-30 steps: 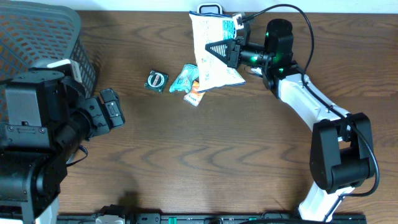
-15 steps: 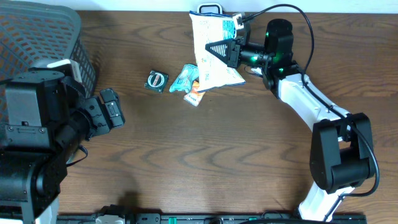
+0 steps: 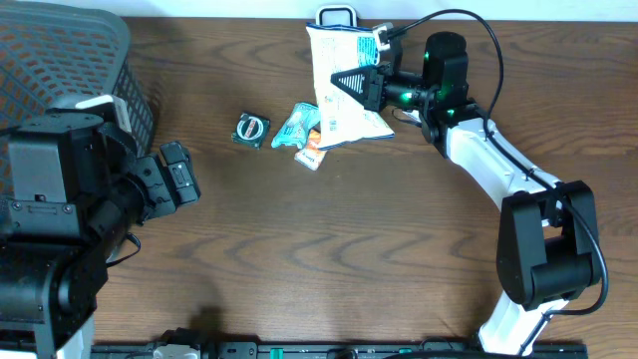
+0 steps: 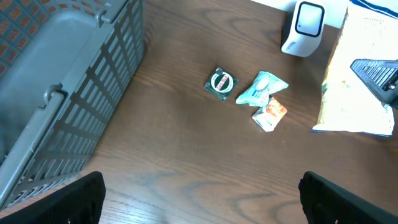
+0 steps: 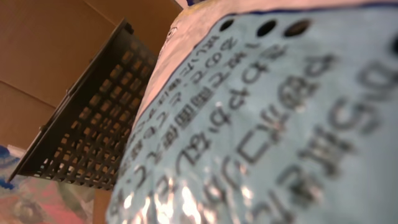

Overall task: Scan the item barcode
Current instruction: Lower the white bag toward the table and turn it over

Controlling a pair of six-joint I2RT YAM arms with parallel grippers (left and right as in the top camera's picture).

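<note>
A white snack bag (image 3: pixel 337 115) with printed text hangs at the far middle of the table, and my right gripper (image 3: pixel 356 86) is shut on it. The bag's top edge lies just below the white barcode scanner (image 3: pixel 337 15). In the left wrist view the scanner (image 4: pixel 303 27) stands to the left of the bag (image 4: pixel 354 87). The bag's printed face (image 5: pixel 261 124) fills the right wrist view and hides the fingers there. My left gripper (image 3: pixel 182 178) stands open over bare wood at the left, nothing between its fingers (image 4: pixel 62 202).
A square green item (image 3: pixel 251 130), a teal packet (image 3: pixel 296 124) and a small orange-white packet (image 3: pixel 311 153) lie left of the bag. A grey mesh basket (image 3: pixel 70 50) fills the far left corner.
The held bag has shifted very slightly near the scanner. The left arm and the loose items have not moved.
</note>
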